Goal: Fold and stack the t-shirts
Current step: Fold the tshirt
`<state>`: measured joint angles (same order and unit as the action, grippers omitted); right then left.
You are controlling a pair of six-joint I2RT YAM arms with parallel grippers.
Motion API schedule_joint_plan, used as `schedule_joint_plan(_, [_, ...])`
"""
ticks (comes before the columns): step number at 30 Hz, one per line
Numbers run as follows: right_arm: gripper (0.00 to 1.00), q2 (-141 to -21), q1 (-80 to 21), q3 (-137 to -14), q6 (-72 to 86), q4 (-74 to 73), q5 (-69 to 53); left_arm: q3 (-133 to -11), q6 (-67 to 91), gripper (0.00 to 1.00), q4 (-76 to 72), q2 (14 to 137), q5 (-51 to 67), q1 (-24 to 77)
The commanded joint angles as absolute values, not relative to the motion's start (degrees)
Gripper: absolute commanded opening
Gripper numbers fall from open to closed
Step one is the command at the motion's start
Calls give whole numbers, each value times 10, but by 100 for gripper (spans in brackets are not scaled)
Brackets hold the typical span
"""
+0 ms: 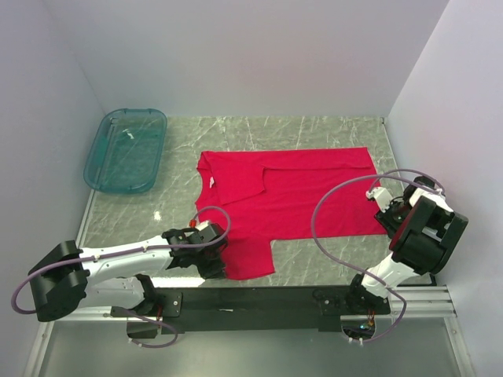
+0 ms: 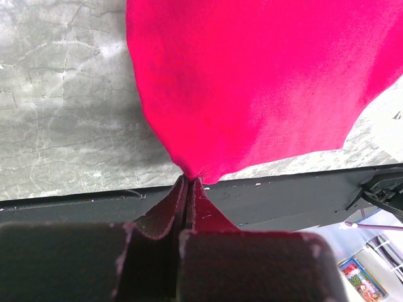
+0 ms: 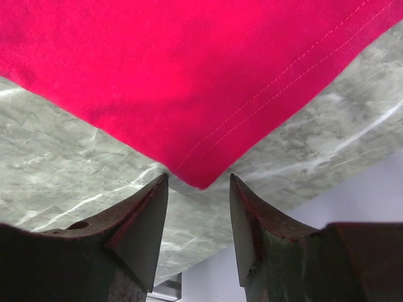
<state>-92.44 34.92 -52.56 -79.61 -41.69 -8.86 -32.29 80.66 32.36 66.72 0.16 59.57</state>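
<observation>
Red t-shirt (image 1: 299,192), spread on tabletop (image 1: 330,129). Its edge clenched in left end effector (image 2: 187,187); right end effector (image 3: 199,211) released, straddling a corner.

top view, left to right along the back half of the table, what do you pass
tub → t-shirt → right claw

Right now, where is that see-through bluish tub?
In the overhead view the teal tub sits in the far left corner of the table, by the left wall, apart from the red t-shirt on its right.
</observation>
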Motion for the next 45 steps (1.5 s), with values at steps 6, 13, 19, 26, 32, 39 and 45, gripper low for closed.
schedule_joint_plan(6, [44, -946, 350, -534, -789, -411, -108, -340, 800, 0, 321, 664, 4, 591])
schedule_joint_plan(13, [18, -957, 350, -548, -773, -420, -114, -349, 797, 0, 325, 663, 3, 589])
schedule_joint_plan(19, [0, -931, 352, -546, -776, -431, -120, -361, 793, 0, 332, 650, 3, 584])
schedule_joint_plan(26, [0, -913, 353, -583, -755, -456, -153, -393, 777, 0, 369, 594, 1, 547])
schedule_joint_plan(32, [0, -914, 353, -613, -730, -465, -179, -378, 740, 0, 359, 563, 29, 467])
schedule_joint_plan(39, [0, -923, 352, -635, -707, -473, -204, -434, 672, 0, 355, 583, 49, 387])
schedule_joint_plan(45, [0, -931, 352, -650, -692, -473, -215, -476, 642, 0, 349, 612, 64, 357])
